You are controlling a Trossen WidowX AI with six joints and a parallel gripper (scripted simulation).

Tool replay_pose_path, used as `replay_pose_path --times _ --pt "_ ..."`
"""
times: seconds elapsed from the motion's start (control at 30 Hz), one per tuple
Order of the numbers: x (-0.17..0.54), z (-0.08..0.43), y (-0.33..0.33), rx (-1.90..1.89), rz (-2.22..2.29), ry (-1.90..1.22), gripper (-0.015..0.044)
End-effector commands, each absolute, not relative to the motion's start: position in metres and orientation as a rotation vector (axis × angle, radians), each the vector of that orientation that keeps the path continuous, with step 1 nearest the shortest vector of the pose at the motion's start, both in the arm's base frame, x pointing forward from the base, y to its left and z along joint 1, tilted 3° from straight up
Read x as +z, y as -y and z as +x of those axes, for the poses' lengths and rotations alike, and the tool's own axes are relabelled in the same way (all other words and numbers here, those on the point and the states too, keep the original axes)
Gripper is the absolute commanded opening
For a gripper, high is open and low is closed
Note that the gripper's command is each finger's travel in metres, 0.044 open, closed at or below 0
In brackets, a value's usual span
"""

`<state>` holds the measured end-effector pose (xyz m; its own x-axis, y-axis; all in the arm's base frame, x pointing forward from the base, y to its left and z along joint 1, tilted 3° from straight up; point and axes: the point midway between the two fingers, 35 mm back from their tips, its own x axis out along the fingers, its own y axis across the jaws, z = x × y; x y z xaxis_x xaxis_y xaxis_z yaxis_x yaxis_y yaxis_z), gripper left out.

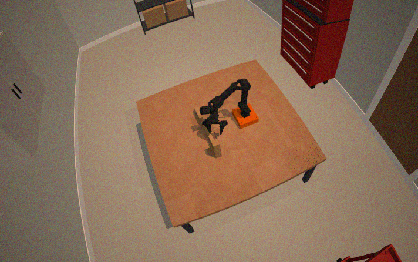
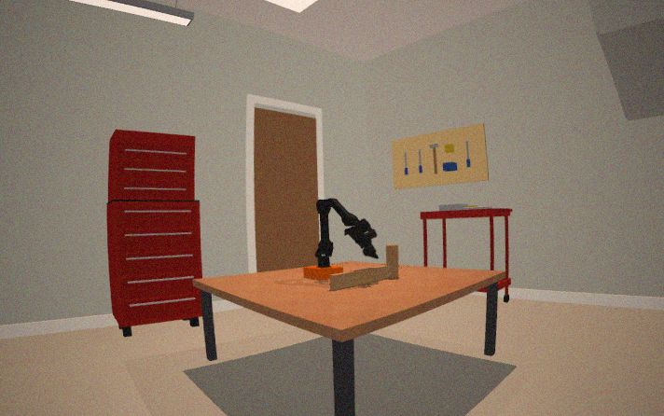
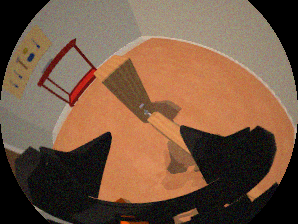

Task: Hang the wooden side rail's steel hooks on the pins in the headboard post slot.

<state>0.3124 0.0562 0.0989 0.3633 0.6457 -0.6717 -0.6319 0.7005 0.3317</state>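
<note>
The wooden post (image 1: 216, 151) (image 2: 392, 255) (image 3: 126, 89) stands upright on the table. The long wooden rail (image 1: 197, 116) (image 2: 357, 278) (image 3: 167, 128) stands on its narrow edge, one end at the post's foot and the far end down on the table. Small grey metal hooks (image 3: 144, 108) show at the joint between rail end and post in the wrist view; whether they sit on the pins is too small to tell. My gripper (image 1: 215, 133) (image 2: 376, 256) (image 3: 146, 132) is wide open and empty. It hangs above the rail near the post, and its right finger in the wrist view hides part of the rail.
The orange arm base (image 1: 245, 116) (image 2: 323, 272) is bolted beside the rail on the brown table (image 1: 262, 166) (image 2: 342, 313). Shadows of the arm fall across the rail and post. A red cart (image 2: 465, 214) (image 3: 82, 86) and red tool cabinet (image 1: 323, 49) (image 2: 154, 264) stand off the table.
</note>
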Motion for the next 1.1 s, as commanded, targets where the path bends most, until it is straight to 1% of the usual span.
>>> replay_pose_path --times 0.0,0.2,0.37,0.63,0.93,1.07 --pt "0.094 0.326 -0.052 0.509 0.354 -1.178 0.0440" --pt "0.096 0.337 -0.046 0.042 0.701 -1.397 0.0440" --pt "0.100 0.343 -0.041 -0.351 0.909 -1.458 0.0440" --pt "0.106 0.347 -0.036 -0.777 1.109 -1.408 0.0440" --pt "0.114 0.350 -0.030 -1.235 1.312 -1.215 0.0440" --pt "0.115 0.351 -0.030 -1.274 1.330 -1.191 0.0440"
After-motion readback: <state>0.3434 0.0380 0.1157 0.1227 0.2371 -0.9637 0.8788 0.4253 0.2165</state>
